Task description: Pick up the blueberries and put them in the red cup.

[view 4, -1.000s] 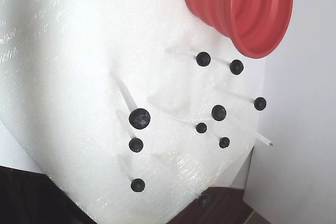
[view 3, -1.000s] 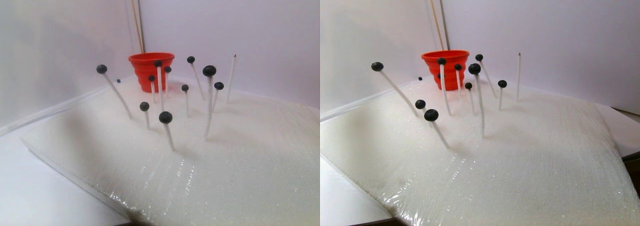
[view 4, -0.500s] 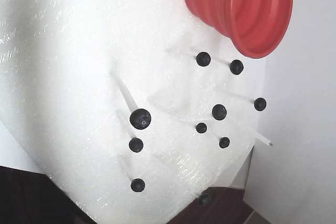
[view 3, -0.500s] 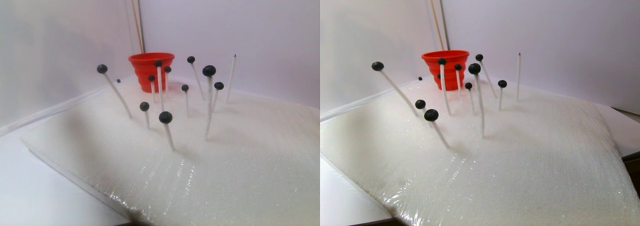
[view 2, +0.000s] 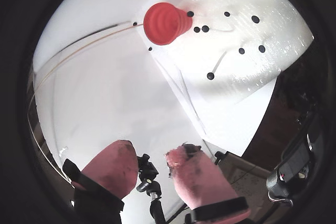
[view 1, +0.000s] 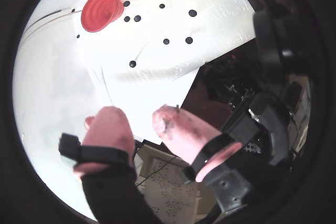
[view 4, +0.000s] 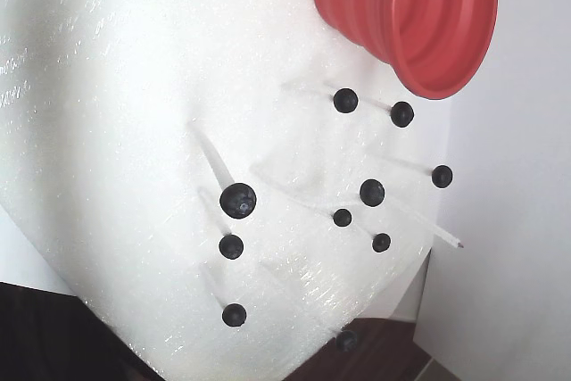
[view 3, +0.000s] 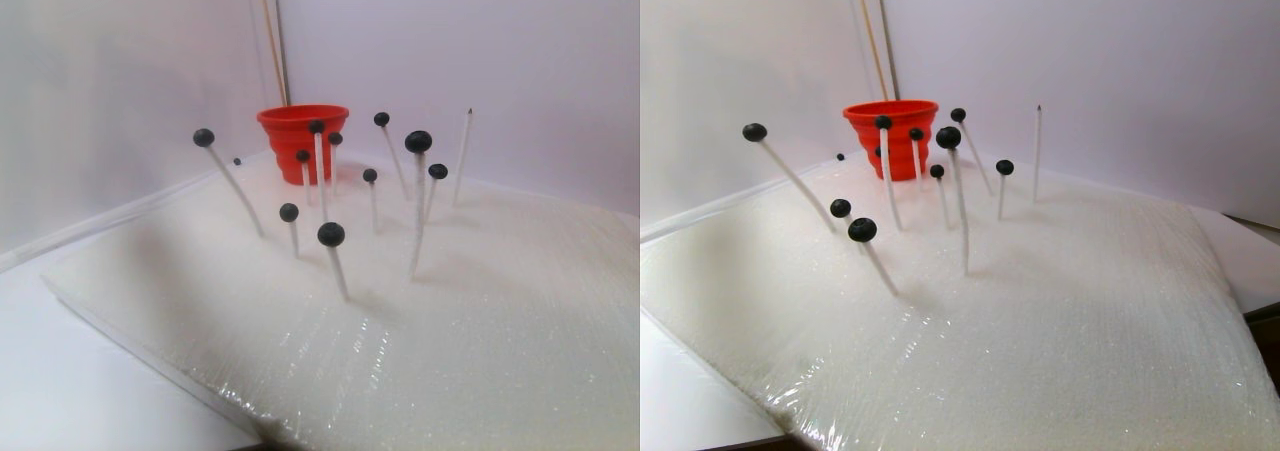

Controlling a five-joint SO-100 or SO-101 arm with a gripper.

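Nearest in both wrist views, the gripper (view 1: 140,121) hangs well back from the work, beyond the near edge of the foam slab (view 3: 480,341). Its two pink padded fingers (view 2: 197,182) stand apart with clear space between them, holding nothing. The slab is white and wrapped in shiny film, and it covers most of the desk. The blueberries (view 3: 331,234) are not lying loose: each is spiked on the tip of a thin white stick (view 3: 338,269) pushed into the foam, probably so that the claw can close around a raised berry. They cluster toward the slab's far corner; one larger berry (view 4: 237,200) stands out in the fixed view. One bare stick (view 3: 461,159) carries nothing. Farthest, by the far edge against the wall, stands the red cup (view 3: 301,143), ribbed and upright, mouth open
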